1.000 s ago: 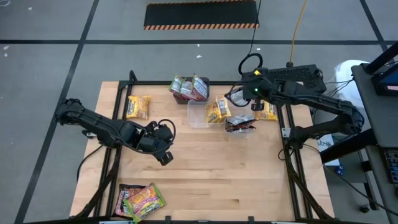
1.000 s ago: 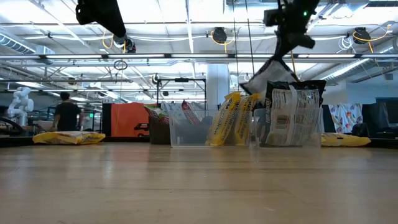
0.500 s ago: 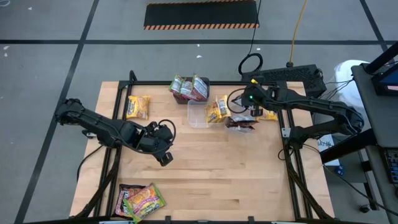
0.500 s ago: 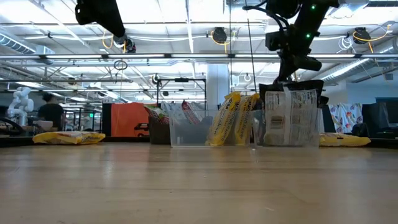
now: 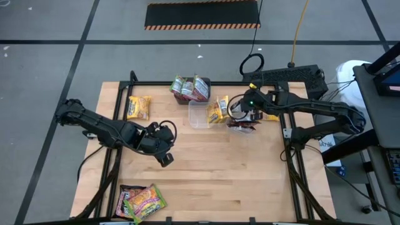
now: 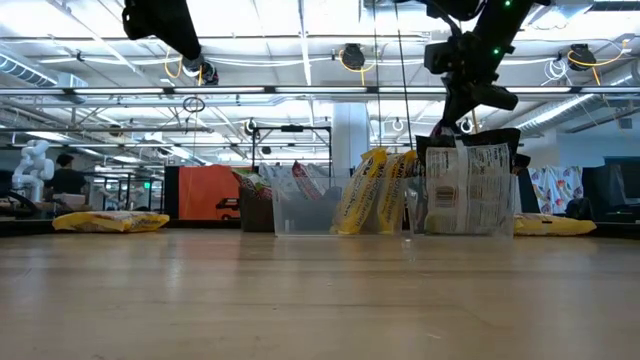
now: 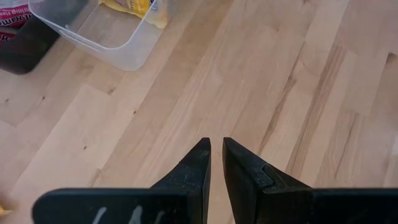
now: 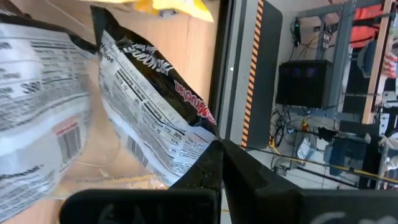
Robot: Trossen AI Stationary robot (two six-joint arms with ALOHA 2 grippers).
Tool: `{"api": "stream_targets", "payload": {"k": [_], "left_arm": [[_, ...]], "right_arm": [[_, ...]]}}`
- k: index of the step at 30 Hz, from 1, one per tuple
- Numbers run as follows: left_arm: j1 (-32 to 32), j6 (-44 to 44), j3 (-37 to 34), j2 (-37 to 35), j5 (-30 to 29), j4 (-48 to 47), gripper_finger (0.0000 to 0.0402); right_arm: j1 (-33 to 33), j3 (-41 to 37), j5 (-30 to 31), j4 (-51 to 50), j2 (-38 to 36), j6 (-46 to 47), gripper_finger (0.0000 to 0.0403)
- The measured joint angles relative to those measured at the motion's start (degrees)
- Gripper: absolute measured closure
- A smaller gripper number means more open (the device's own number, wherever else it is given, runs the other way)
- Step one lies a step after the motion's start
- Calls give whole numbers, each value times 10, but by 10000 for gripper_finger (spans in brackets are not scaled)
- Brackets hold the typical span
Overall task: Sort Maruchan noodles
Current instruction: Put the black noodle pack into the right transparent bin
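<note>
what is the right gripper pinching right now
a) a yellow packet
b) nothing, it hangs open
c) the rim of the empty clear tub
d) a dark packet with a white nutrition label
d: in the right wrist view the right gripper is shut on the edge of the dark packet, whose white label faces the camera.

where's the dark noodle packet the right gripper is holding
In the high view the dark packet stands in a clear tub right of centre at the table's far side, beside the yellow packets, pinched by the right gripper.
</note>
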Motion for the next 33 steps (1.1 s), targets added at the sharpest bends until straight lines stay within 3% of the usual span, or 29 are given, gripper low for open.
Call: {"api": "stream_targets", "payload": {"k": [15,27,33], "left_arm": [[0,2,0,0,0,0,355],[6,39,0,0,-5,2,355],[25,112,0,0,-31,25,355]], "right_arm": [[12,0,47,-43,0,57,403],[12,0,47,-82,0,86,403],[12,0,47,-75,0,86,403]]}}
